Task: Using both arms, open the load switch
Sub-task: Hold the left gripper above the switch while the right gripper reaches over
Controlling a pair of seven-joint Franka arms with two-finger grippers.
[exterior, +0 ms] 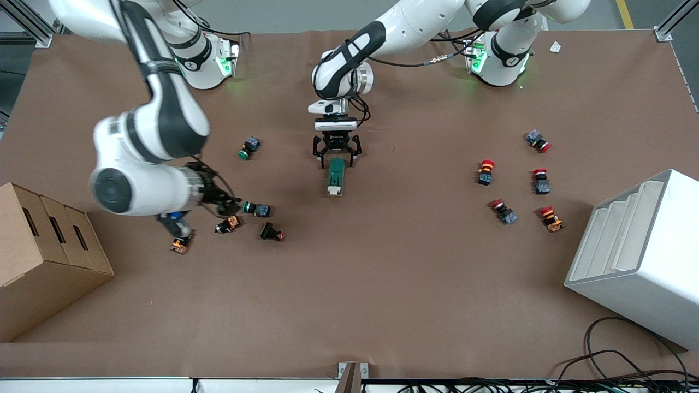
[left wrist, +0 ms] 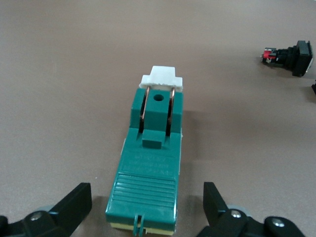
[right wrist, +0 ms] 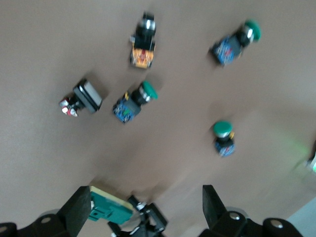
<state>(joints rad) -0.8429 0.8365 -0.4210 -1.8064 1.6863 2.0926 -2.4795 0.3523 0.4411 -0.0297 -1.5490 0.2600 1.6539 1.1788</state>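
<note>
Brown table: left gripper, jaws apart astride the switch, may skid it; right gripper hovers spread over the buttons.

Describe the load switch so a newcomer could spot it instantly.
Start at the brown table and find its middle, where the left arm's open end effector hangs. Straddled by its fingers lies the load switch, a long dark green rectangular block with a white sliding piece on its camera-side end. Every neighbour is a small push button.

Matt green plastic load switch, copper blades.
</note>
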